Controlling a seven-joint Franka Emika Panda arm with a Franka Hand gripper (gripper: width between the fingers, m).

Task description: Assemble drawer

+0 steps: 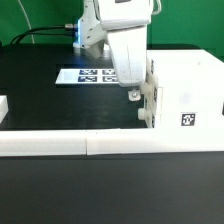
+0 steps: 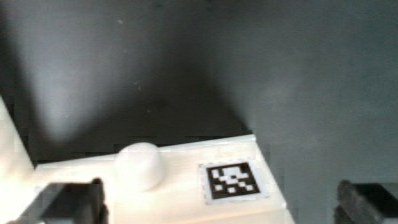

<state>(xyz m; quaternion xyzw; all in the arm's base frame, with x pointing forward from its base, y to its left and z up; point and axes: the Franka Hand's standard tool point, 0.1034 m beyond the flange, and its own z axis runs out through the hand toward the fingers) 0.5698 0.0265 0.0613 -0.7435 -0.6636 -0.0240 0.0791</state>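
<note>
Jaws spread apart, gripper [image 1: 134, 96] hovering at the drawer's [image 1: 180, 103] open side, beside the knobbed drawer face, above the black surface [image 1: 50, 110].

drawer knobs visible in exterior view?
2: an upper knob and a lower knob, both on the drawer face toward the exterior view's left, beside the claw. Others may be hidden.

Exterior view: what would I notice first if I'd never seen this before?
Probably the big white robot arm reaching down in the middle, its gripper just beside the white drawer housing on the exterior view's right. Behind it, the marker board with black-and-white squares lies flat on the black table. The wrist view shows a round white knob next to a square tag.
</note>
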